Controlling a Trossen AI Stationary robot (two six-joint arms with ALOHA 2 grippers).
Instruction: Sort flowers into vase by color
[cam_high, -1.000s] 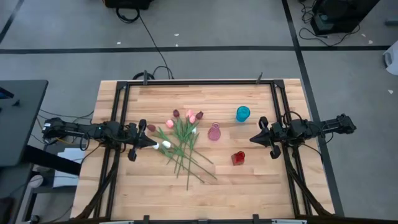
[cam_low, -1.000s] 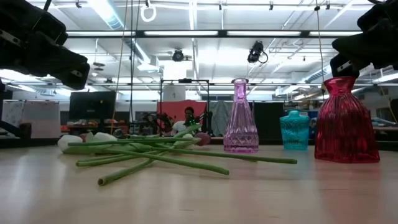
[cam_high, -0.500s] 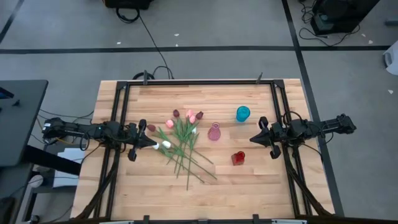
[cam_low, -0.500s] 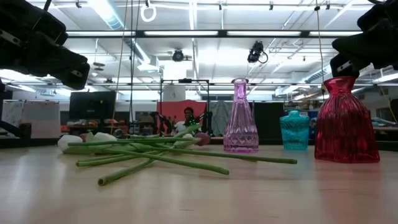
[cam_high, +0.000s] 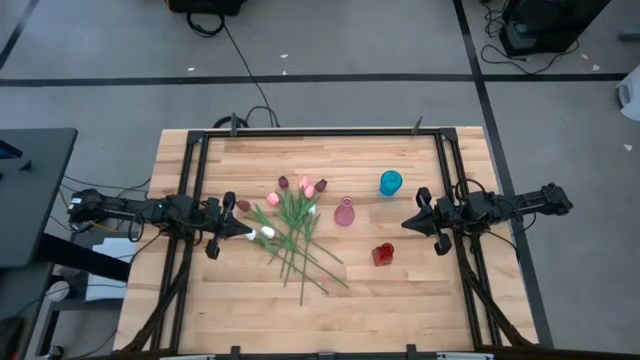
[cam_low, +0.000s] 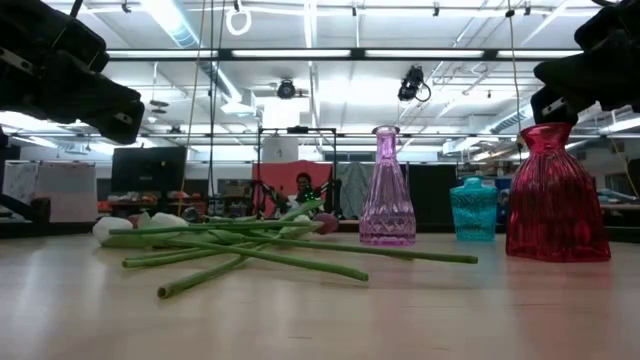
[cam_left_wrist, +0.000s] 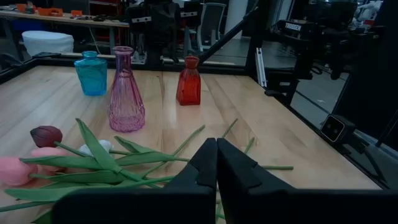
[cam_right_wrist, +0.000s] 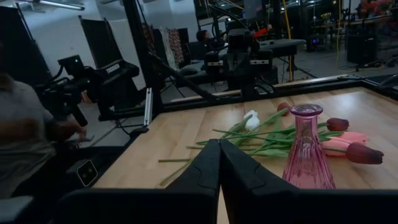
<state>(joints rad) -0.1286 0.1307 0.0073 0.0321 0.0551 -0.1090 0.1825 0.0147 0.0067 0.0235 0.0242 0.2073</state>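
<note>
Tulips (cam_high: 292, 228) lie in a loose heap mid-tabletop — green stems fanned toward the near edge, pink, maroon and white heads toward the far edge. Beside them stands a pink glass vase (cam_high: 344, 212), a red vase (cam_high: 383, 254) nearer, a teal vase (cam_high: 390, 182) farther. Left gripper (cam_high: 247, 231) hovers by the left edge, jaws together, holding nothing; right gripper (cam_high: 407, 224) hovers by the right edge — likewise closed and empty.

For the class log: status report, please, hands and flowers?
Left hand and right hand shut, empty. Flowers piled on table, none in vases. Nothing blocking.
</note>
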